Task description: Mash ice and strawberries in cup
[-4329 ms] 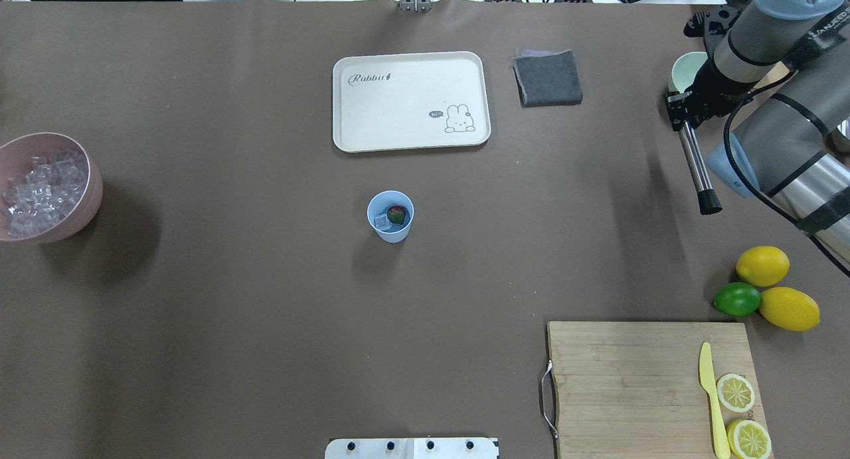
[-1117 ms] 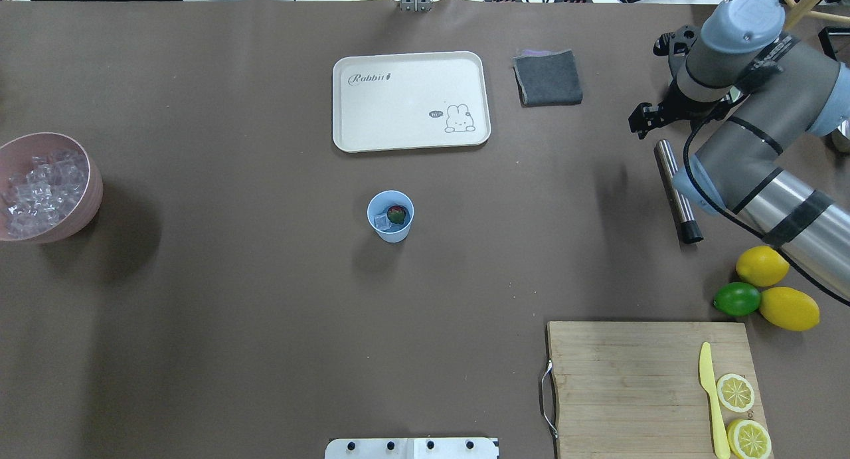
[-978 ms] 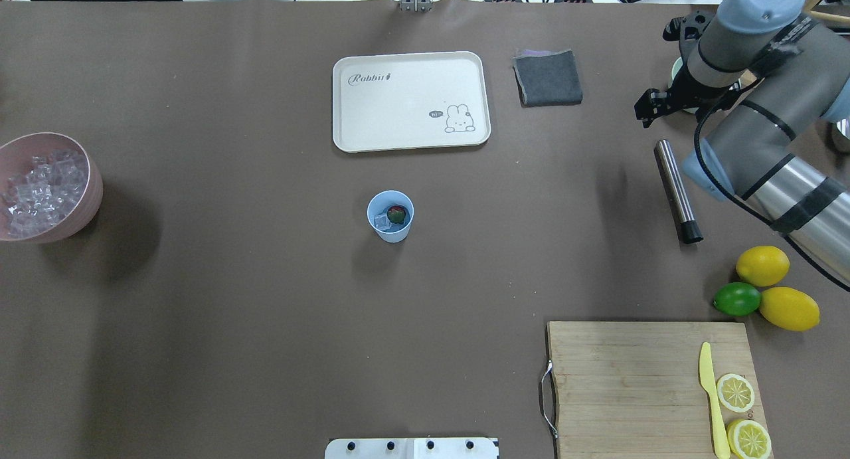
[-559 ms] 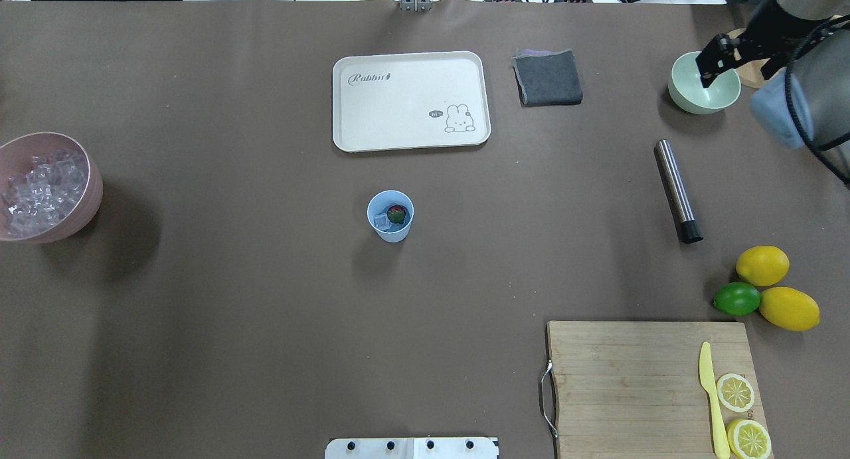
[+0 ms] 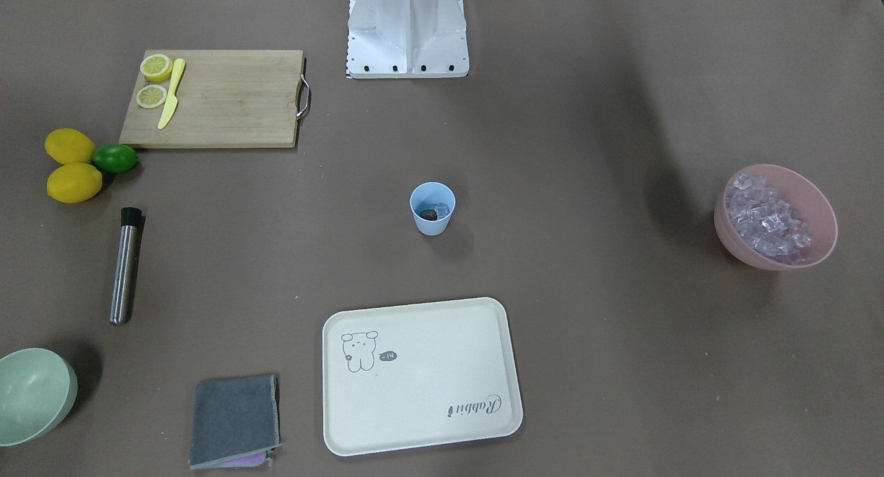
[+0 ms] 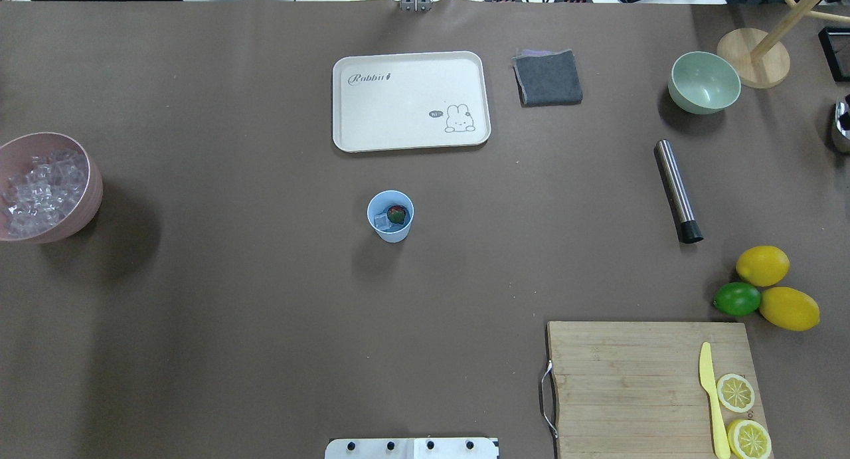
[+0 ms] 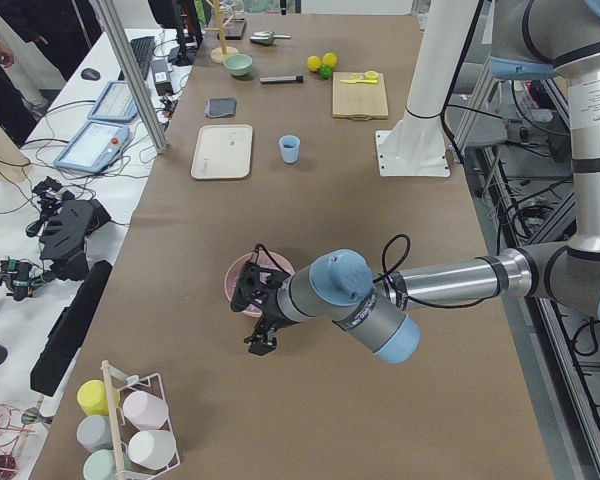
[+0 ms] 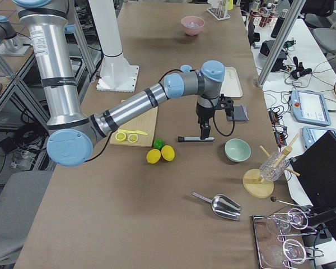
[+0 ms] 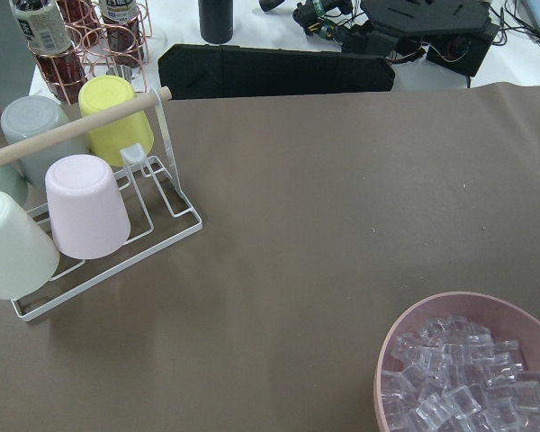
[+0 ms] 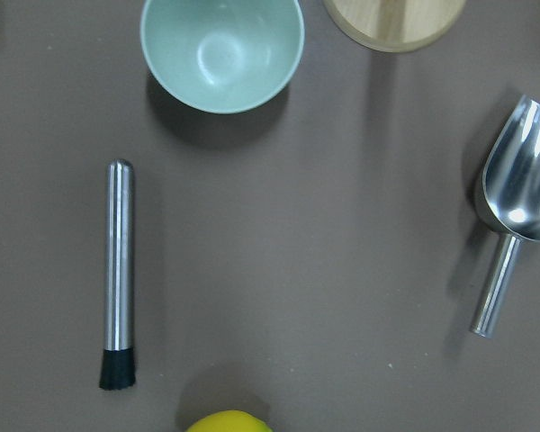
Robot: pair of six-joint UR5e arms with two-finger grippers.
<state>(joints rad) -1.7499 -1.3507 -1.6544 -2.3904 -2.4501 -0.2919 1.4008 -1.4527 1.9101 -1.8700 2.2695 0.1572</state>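
Brown table (image 6: 199, 313) carries the cup (image 6: 396, 235) mid-surface; neither arm's jaws are clenched.

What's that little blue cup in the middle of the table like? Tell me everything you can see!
The cup is small and light blue and looks like plastic. It has a round open rim, sides that narrow toward the base, and no handle. It stands upright on the brown table, near the middle, between the cream tray and the robot's base. Inside lie a red strawberry with a green top and some clear ice. Nothing else touches it.
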